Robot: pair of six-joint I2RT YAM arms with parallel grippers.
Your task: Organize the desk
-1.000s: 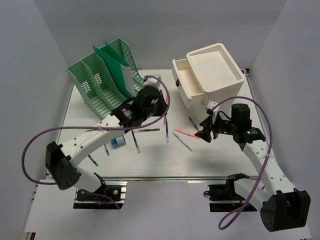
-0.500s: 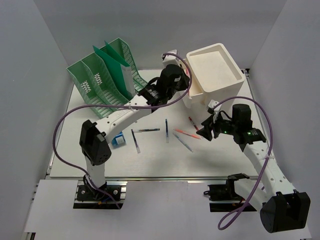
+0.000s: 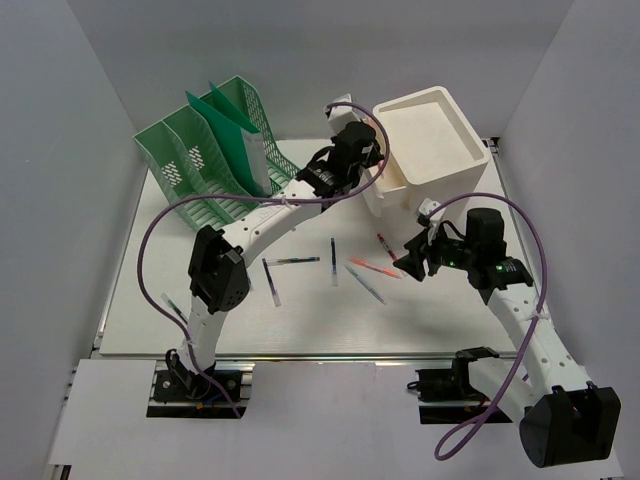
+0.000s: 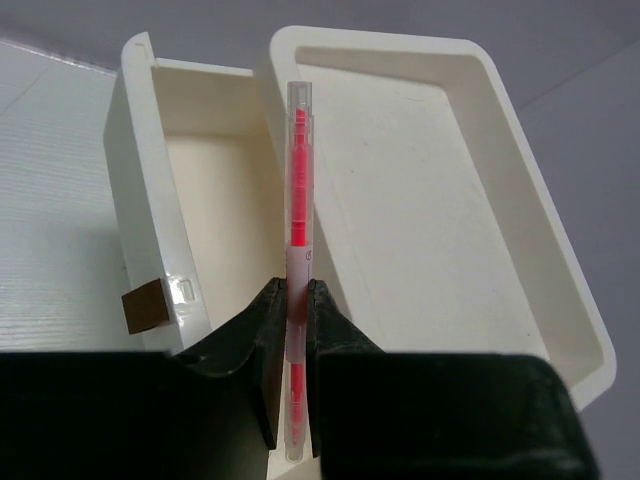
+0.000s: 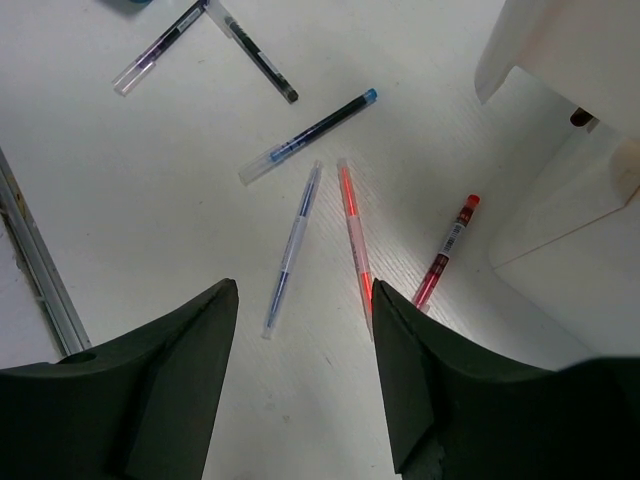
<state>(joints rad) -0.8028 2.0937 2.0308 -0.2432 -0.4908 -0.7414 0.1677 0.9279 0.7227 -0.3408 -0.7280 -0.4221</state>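
The left arm's jaws pinch a pink pen (image 4: 297,200) lengthwise above the white drawer box (image 4: 430,190), probably to drop it into the open drawer (image 4: 215,210). Just before the box, the right arm's jaws hang spread over a red pen (image 5: 353,230) on the counter (image 3: 300,320) that carries the box, seemingly ready to collect it.

A white rectangular surface (image 3: 330,322) with a metal rail along its near edge. At the far left stands a green slotted file rack (image 3: 200,165). At the far right sits a white drawer box (image 3: 430,135), its drawer open toward the left. Between them, loose pens lie scattered: a dark blue pen (image 3: 292,261), a clear pen (image 3: 272,284), a blue pen (image 3: 333,262), an orange-red pen (image 3: 375,268), a clear-barrelled blue pen (image 3: 366,285), and a red pen (image 3: 385,243) near the box.
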